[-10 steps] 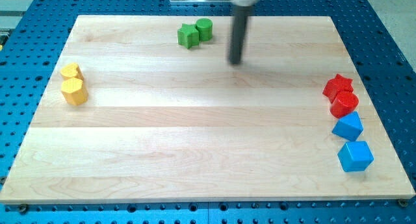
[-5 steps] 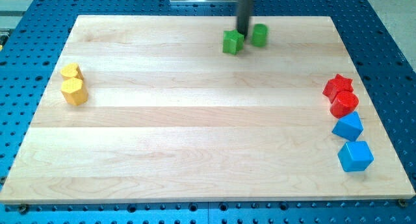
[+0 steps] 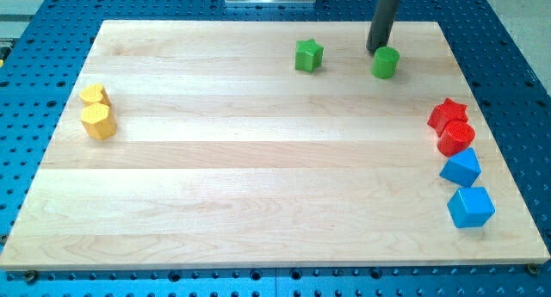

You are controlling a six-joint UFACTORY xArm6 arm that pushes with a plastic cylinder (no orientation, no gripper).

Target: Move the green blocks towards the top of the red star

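Note:
A green star block (image 3: 307,55) lies near the view's top, at the middle. A green cylinder (image 3: 386,62) lies to its right, apart from it. My tip (image 3: 376,50) stands just above and left of the green cylinder, touching or nearly touching it. The red star (image 3: 447,114) lies at the view's right edge, below and to the right of the green cylinder.
A red cylinder (image 3: 455,139) touches the red star from below. Two blue blocks (image 3: 461,168) (image 3: 470,207) lie below it. Two yellow blocks (image 3: 94,95) (image 3: 98,120) lie at the view's left. The wooden board (image 3: 258,159) rests on a blue perforated table.
The two green blocks moved right from the top left-centre. The green cylinder then moved further right and slightly down, away from the green star. My tip moved right with it.

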